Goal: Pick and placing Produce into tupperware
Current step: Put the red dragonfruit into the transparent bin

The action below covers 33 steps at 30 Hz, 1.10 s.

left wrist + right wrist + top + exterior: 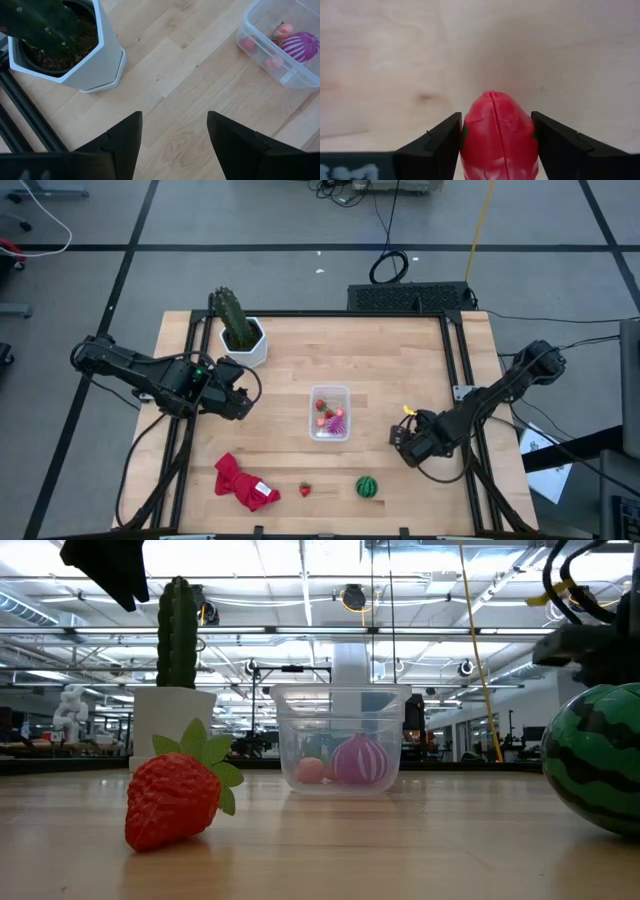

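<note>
Left gripper (243, 402): fingers spread, nothing between them, parked near cactus pot (243, 343) at table's left; your waiting arm.

Red cloth (241, 483), strawberry (305, 489), watermelon ball (367, 487) lie along near edge, likely next picks.

Tupperware (331, 393) mid-table holds purple ball (337, 420) plus red pieces.

Right gripper (495, 137), right of tub: only its wrist view shows it pinching red piece (498, 135); overhead hides this.

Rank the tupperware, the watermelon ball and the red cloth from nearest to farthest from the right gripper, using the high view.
From the right gripper:
1. Watermelon ball, at the near edge.
2. Tupperware, at the table's middle; nearly as close.
3. Red cloth, far off on the left side.
</note>
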Available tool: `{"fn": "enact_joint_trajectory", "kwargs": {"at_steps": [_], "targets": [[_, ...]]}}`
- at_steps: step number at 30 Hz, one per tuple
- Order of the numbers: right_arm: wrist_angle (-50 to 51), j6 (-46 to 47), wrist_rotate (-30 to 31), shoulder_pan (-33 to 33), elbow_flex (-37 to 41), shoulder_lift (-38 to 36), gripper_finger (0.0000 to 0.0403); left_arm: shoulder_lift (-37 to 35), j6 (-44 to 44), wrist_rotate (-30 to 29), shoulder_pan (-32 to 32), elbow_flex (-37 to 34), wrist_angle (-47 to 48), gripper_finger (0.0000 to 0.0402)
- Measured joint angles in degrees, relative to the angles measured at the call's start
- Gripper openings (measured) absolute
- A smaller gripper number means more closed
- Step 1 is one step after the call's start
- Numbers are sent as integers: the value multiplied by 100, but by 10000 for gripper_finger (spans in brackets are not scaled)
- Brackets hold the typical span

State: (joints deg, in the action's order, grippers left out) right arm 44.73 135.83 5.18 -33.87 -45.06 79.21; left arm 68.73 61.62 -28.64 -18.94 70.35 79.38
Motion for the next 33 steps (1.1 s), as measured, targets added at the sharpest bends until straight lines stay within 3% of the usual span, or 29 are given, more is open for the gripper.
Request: {"fn": "enact_joint_trajectory", "kwargs": {"at_steps": [4,9,16,26,33], "targets": [[-84,-37,509,68,0,-254,214,0,4,0,0,-2,-1,230],[-645,-363,1571,219,0,-566,218,-2,12,0,0,-2,-1,230],[-2314,-1862,2743,733,0,-768,217,-2,14,-50,0,-1,-1,230],[-5848,-5109,2714,1747,0,-767,218,-2,14,-37,0,0,-1,230],[-6736,-6351,1927,2139,-4,-762,218,-2,14,-13,0,0,-1,230]]}}
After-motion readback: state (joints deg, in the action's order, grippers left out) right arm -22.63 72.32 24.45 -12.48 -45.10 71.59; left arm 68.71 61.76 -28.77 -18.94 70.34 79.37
